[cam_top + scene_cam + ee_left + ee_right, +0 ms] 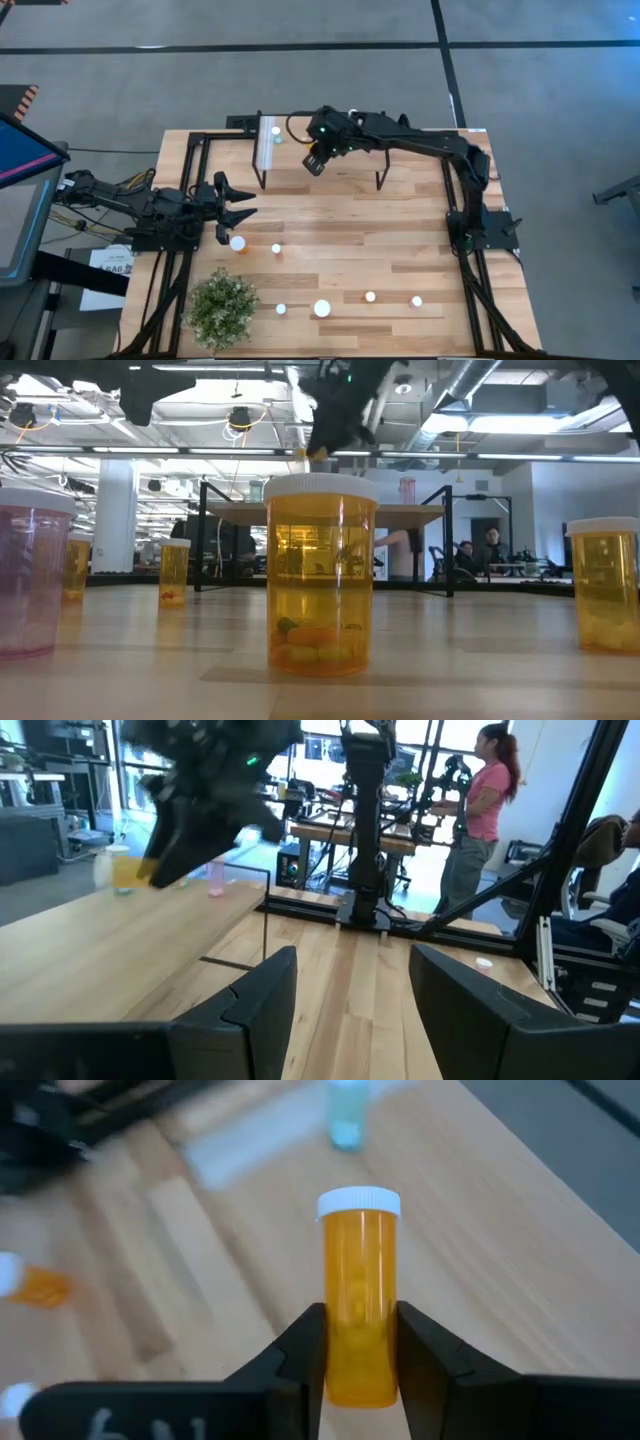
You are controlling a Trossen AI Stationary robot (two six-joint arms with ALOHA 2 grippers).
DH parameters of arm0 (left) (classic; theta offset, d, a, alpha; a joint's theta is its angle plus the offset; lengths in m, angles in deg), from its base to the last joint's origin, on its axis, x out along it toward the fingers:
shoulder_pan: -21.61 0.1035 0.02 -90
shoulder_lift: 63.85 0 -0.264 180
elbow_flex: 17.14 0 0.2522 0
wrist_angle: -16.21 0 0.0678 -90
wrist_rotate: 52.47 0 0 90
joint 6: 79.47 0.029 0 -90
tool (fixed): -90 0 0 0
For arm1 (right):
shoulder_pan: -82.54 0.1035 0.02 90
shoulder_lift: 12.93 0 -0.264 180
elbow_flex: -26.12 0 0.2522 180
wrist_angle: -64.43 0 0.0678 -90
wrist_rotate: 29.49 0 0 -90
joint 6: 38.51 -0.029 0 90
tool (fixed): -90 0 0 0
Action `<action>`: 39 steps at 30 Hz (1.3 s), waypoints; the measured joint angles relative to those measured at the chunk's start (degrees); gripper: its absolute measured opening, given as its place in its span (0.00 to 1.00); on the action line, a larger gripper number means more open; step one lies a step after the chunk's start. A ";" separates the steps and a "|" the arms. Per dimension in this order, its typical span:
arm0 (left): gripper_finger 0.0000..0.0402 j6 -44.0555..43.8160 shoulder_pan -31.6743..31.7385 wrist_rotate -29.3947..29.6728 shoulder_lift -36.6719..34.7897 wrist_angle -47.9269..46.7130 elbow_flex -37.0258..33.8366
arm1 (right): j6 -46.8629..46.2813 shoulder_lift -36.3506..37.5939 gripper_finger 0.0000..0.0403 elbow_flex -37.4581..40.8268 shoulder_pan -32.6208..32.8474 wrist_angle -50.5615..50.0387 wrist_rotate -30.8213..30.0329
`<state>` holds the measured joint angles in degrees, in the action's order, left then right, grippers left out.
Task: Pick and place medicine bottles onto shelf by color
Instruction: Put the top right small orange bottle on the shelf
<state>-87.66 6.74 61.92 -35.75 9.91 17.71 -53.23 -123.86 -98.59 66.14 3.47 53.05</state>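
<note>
Orange bottle [359,1295] with a white cap sits clamped, tipped well over, between the fingers of your right gripper [316,160], held above the shelf [320,165] at the far side of the table [400,240]; turn it vertical and lower it gently beside its own colour. Your left gripper [238,202], jaws apart and holding nothing, waits at the near left. Counted from overhead: one bottle stands at the shelf's white end [268,140], six white caps dot the table, and one plant [222,308].
</note>
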 joint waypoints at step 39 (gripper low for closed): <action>0.56 3.00 0.22 -1.69 18.44 24.88 0.02 | 3.21 14.91 0.28 46.76 21.34 76.13 4.57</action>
<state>-84.66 6.96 60.24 -17.30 34.79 17.73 -50.02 -108.95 -51.84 87.49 79.60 57.62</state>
